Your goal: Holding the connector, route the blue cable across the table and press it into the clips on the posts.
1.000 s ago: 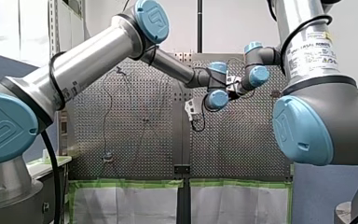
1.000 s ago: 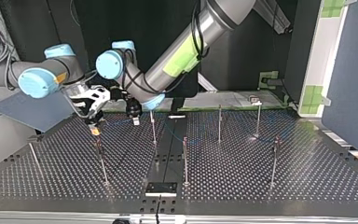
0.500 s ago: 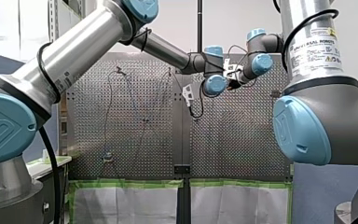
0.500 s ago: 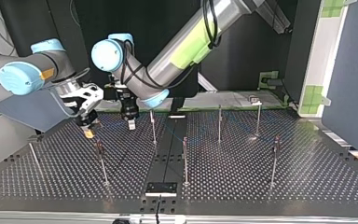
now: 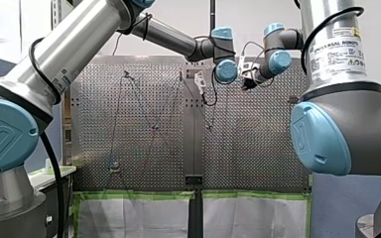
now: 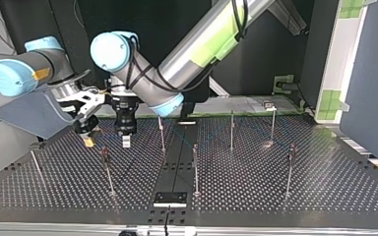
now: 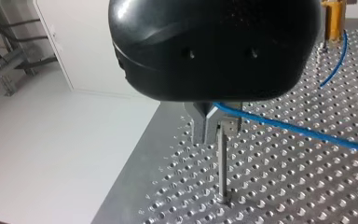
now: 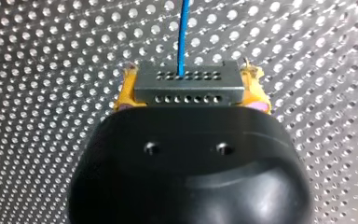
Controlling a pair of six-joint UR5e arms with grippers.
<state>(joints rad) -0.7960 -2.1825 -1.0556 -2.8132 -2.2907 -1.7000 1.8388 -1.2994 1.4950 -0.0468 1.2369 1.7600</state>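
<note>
Both grippers now sit further toward the top view's left. My right gripper (image 8: 186, 91) clamps the connector (image 8: 186, 81); my left gripper (image 7: 212, 128) pinches the blue cable (image 7: 284, 128) just above a post (image 7: 222, 168).

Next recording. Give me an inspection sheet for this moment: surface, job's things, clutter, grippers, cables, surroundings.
Surface: perforated table, with thin metal posts standing upright across it.
Job's things: grey connector with the blue cable leaving it; the cable runs above the table.
Clutter: nothing seen.
Grippers: my right gripper is shut on the connector with its yellow pads; my left gripper is shut on the blue cable, right above one post.
Cables: black arm cable strapped along my left arm.
Surroundings: blue-grey panel at the top view's left; green tape at its right.
</note>
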